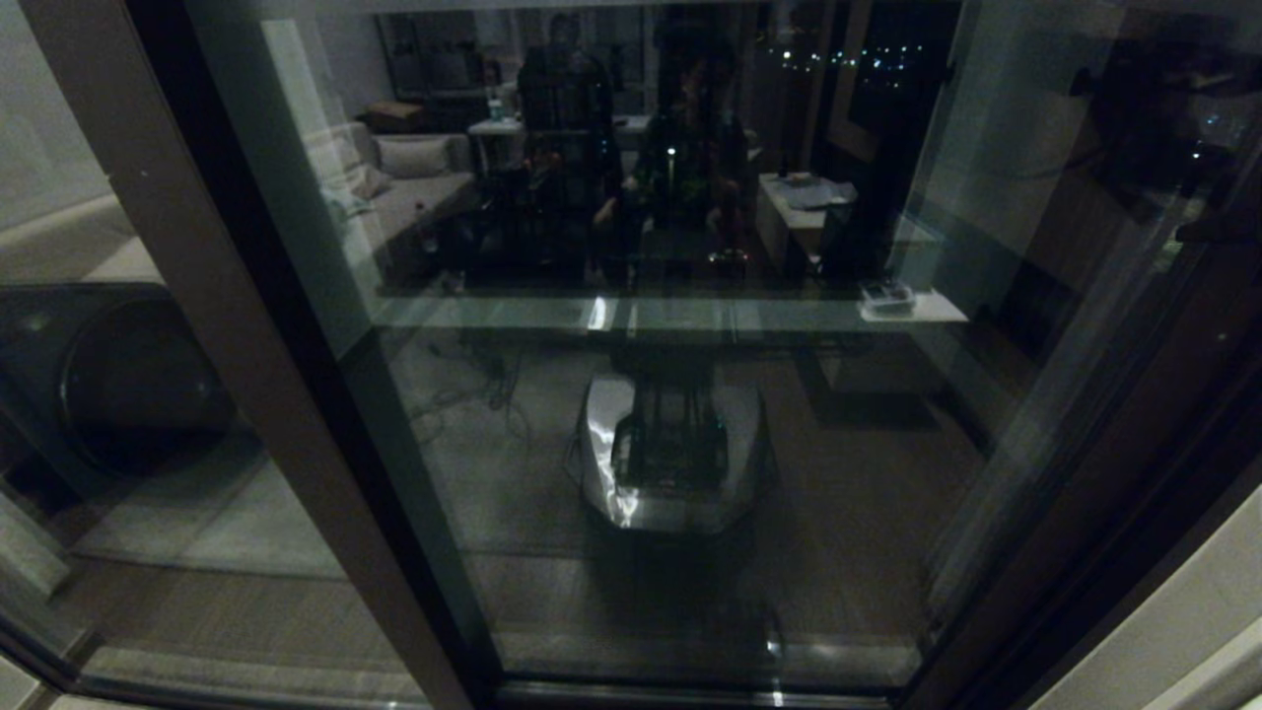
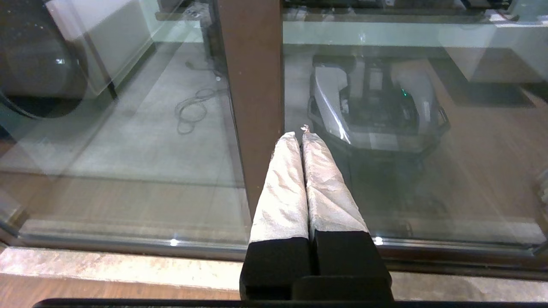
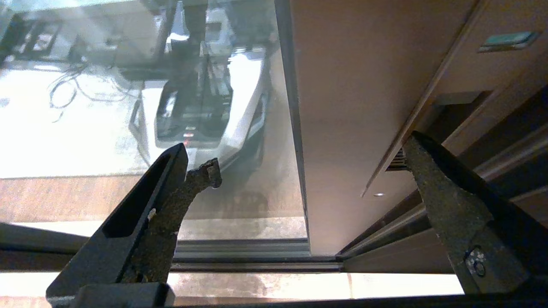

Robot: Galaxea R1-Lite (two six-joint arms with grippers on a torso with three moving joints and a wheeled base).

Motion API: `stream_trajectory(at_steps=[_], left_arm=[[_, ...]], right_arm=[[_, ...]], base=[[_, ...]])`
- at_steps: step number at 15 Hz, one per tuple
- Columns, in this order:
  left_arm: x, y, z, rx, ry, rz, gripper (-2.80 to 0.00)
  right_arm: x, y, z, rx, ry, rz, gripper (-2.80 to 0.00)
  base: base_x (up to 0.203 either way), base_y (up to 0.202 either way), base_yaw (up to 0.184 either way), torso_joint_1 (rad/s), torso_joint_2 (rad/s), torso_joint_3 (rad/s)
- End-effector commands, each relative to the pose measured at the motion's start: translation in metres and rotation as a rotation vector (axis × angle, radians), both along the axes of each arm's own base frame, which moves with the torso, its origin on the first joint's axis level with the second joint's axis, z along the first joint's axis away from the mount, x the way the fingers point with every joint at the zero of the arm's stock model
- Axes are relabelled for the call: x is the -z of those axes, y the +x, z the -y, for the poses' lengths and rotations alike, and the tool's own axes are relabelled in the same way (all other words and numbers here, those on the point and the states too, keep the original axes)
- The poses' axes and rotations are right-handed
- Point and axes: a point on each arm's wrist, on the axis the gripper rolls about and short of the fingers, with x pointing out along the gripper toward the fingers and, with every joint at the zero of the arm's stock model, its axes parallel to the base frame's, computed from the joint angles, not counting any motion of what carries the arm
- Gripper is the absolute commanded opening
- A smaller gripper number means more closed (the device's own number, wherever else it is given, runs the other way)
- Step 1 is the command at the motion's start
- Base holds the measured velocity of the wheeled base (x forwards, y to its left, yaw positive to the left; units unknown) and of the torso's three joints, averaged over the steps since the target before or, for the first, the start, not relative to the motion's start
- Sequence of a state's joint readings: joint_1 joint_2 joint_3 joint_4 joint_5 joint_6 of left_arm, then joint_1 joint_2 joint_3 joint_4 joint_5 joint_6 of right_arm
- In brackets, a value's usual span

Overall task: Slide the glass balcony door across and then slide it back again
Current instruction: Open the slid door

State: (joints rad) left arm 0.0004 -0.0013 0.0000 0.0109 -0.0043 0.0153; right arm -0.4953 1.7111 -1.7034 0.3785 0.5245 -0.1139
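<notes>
— Where's the glass balcony door (image 3: 342, 107) sitting?
— I'm seeing its brown stile right in front of my right hand (image 3: 308, 164), whose fingers are gaping wide on nothing. My left hand (image 2: 299, 136) is pressed shut, empty, near the fixed brown post (image 2: 252, 85).
— And below?
— The sill track (image 3: 257, 261) is running under the door.

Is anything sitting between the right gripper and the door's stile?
Nothing visible. The right gripper, open, faces the glass balcony door stile with only air between. The left gripper is shut, off by another brown post.
</notes>
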Motion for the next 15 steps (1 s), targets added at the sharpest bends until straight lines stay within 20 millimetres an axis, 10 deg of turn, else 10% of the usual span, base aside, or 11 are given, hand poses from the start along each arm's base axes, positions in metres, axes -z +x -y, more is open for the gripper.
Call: stream_trajectory(at_steps=[1,15], left_arm=[[0.000,0.000,0.000,0.001,0.000,-0.001,-2.80],[0.000,0.000,0.000,0.000,0.000,-0.001,-2.80]], right_arm=[[-0.002,-0.003,-0.002,-0.005,-0.002,0.004,0.00],[0.005,-0.037,-0.021,-0.022,-0.055,0.026,0.00]], base=[[0.000,0.000,0.000,0.000,0.00,0.000],[0.000,0.000,0.000,0.000,0.00,0.000]])
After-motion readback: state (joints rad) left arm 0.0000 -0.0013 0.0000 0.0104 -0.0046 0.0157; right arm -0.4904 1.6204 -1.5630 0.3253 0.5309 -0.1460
